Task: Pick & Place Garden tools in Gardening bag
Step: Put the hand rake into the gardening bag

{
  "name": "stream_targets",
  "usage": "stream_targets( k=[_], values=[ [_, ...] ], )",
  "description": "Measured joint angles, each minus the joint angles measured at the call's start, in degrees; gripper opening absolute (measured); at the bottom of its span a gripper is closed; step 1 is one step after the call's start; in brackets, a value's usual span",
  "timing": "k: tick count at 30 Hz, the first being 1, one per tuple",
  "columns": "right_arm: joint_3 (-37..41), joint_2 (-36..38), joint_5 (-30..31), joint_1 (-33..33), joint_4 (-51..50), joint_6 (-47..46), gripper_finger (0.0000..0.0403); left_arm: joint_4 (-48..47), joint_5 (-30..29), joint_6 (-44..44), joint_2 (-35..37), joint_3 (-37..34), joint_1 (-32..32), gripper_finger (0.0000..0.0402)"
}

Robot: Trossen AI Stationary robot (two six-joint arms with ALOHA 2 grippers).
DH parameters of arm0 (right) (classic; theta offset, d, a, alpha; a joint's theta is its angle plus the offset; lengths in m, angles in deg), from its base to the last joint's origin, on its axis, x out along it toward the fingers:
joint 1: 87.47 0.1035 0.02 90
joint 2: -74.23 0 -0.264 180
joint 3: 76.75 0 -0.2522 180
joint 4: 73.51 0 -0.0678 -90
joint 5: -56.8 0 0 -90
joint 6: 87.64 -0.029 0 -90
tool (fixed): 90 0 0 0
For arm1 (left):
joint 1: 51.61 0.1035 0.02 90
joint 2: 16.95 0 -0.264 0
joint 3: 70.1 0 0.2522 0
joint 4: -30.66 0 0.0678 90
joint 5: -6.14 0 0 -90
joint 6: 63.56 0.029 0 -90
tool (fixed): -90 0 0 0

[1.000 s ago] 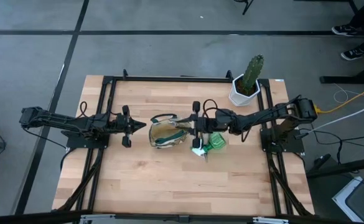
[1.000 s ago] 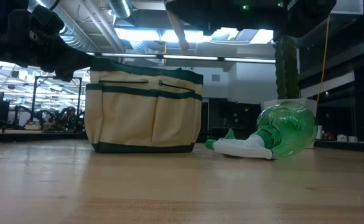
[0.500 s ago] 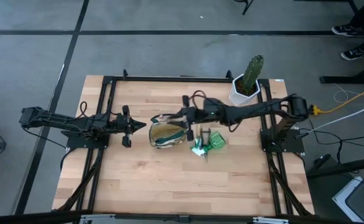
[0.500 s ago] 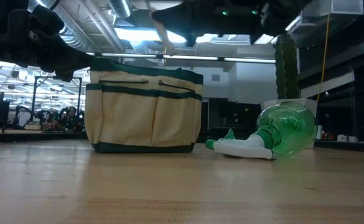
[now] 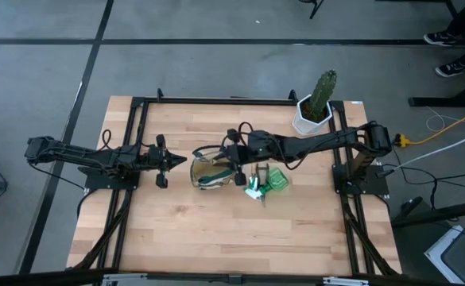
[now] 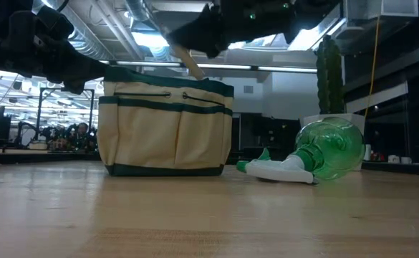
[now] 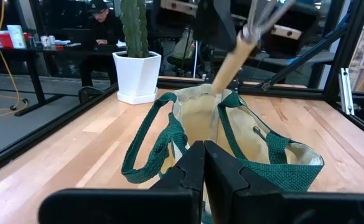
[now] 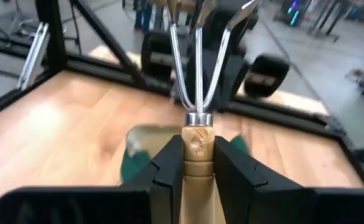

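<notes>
— Pale wood was what carried everything: your tabletop (image 5: 176, 230), butcher-block planks inside a black frame. What sat on it?

— The largest thing was the gardening bag (image 5: 213, 168), beige fabric with dark green trim, standing upright near the middle of the tabletop with its mouth open. In the low view it stood left of centre (image 6: 166, 127).

— And your arms?

— Your right arm reached in from the right edge, across the middle, so that the right gripper (image 5: 234, 156) hung over the bag's mouth. Your left arm lay along the left side, and the left gripper (image 5: 171, 162) pointed at the bag from just beside it, fingers pressed together with nothing between them (image 7: 201, 163).

— What else was there?

— A cactus in a white faceted pot (image 5: 313, 111) stood near the far right corner. A green spray bottle (image 5: 270, 180) lay on its side just to the right of the bag, white nozzle towards the bag.

— And the tool you carried?

— The fork (image 8: 197, 81), the smallest piece. Your right gripper's fingers clamped its pale wooden handle, metal prongs pointing away from the wrist. From the left wrist view the handle (image 7: 228, 65) slanted down into the bag's open mouth, prongs uppermost.
</notes>
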State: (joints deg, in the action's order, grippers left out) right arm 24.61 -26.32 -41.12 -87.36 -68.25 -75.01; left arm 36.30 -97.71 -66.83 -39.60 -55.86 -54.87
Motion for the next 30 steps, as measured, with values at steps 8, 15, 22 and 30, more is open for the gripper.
stream_targets(
  k=[8,15,22,30],
  values=[
    [0.0,0.0,0.8,0.0,-4.9,-0.2,0.0078,0.0,0.0,0.0,0.0,0.0,0.0,0.0004],
    [0.0,-0.5,4.8,0.0,-7.8,-1.8,0.0078,0.0,0.0,0.0,0.0,0.0,0.0,0.0004],
    [0.0,-0.5,4.9,0.0,-8.9,-3.0,0.0078,0.0,0.0,0.0,0.0,0.0,0.0,0.0004],
    [0.0,-0.5,4.9,0.0,-9.2,-3.2,0.0112,0.0,0.0,0.0,0.0,0.0,0.0,0.0004]
  ],
)
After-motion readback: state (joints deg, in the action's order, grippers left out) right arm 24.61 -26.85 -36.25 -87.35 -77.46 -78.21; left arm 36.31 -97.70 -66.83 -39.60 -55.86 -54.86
